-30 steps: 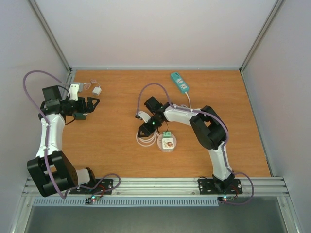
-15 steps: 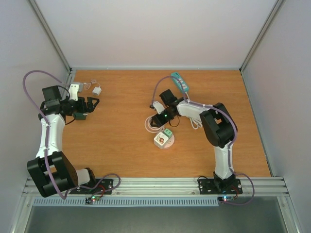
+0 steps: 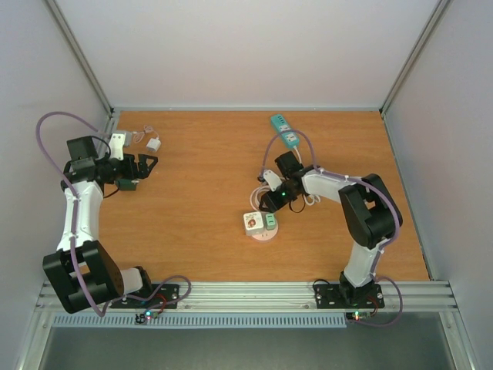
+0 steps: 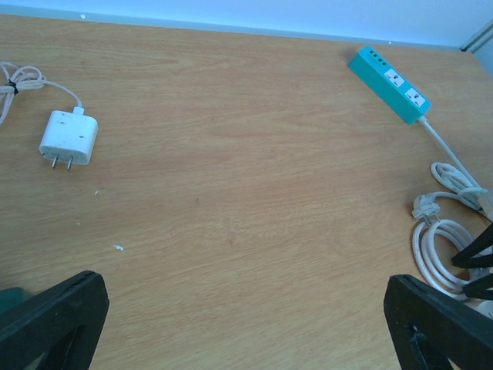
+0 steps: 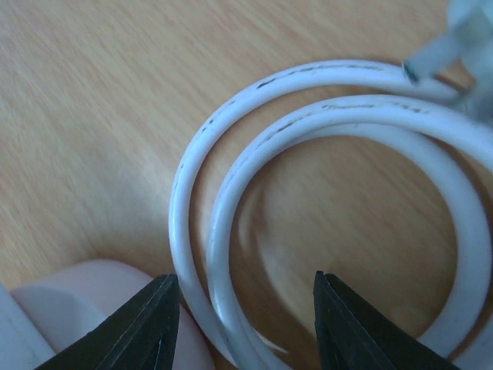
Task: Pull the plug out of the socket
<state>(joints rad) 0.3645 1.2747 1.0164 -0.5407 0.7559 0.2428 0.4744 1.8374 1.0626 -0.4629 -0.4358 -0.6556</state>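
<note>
A small round white socket unit with a white and a green block on top lies mid-table; its pale rim shows in the right wrist view. A coiled white cable runs up to a teal power strip. My right gripper is low over the table just behind the socket unit. Its jaws stand open astride two loops of the cable without pinching them. My left gripper is wide open and empty at the far left. It looks across the table at the strip.
A white charger with its thin cord lies at the back left, also in the left wrist view. A small dark green object sits beside the left arm. Grey walls enclose the table on three sides.
My right gripper has swept right and back across the table, and the cable coil has shifted right with it. The socket unit has turned and slid slightly. The left arm has not moved.
</note>
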